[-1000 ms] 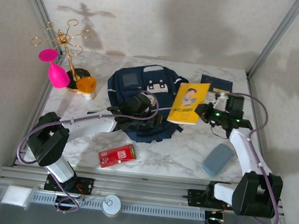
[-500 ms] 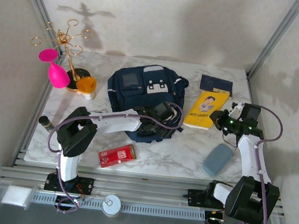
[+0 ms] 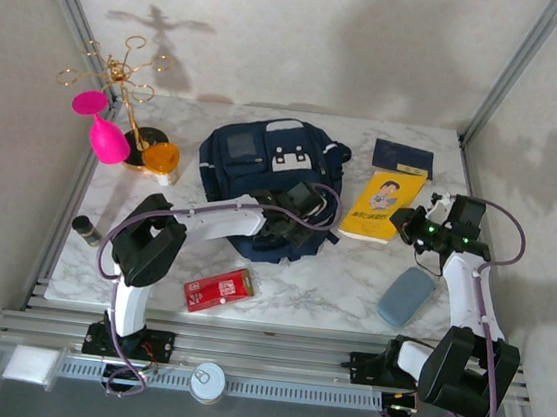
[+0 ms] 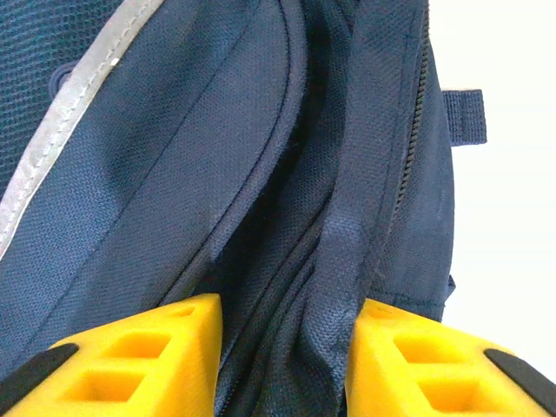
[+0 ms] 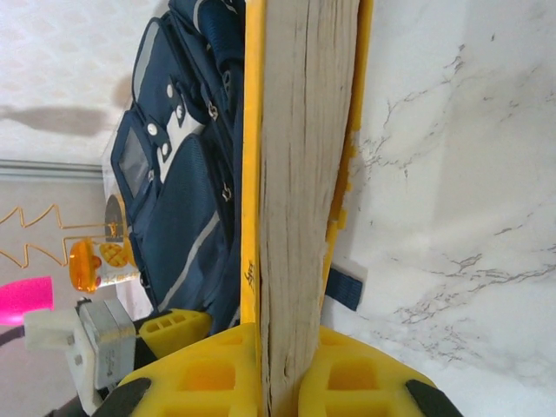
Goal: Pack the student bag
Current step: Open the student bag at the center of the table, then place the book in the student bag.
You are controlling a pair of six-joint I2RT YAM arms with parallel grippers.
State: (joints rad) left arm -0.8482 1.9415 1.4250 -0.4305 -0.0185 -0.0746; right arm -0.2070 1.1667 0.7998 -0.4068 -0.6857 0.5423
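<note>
The student bag (image 3: 263, 172), navy with grey-white patches, lies at the table's middle. My left gripper (image 3: 298, 214) is at its near right edge. In the left wrist view the yellow fingers (image 4: 195, 334) stand on both sides of a bunched fold of the student bag (image 4: 200, 148), and the left gripper (image 4: 285, 306) is still closing on it. To the bag's right, my right gripper (image 3: 414, 224) is shut on the near edge of a yellow book (image 3: 386, 205). In the right wrist view this gripper (image 5: 280, 339) clamps the yellow book (image 5: 304, 156) with the student bag (image 5: 178, 208) beyond it.
A dark blue booklet (image 3: 402, 158) lies at the back right, a grey-blue case (image 3: 405, 295) at the front right and a red box (image 3: 219, 289) at the front. A gold stand (image 3: 122, 80), pink cup (image 3: 105, 137), orange jar (image 3: 160, 158) and small dark bottle (image 3: 85, 230) stand left.
My right arm swung the yellow book from over the bag to its right side. My left arm reached further along the bag's near edge and its jaws are closing on the fabric.
</note>
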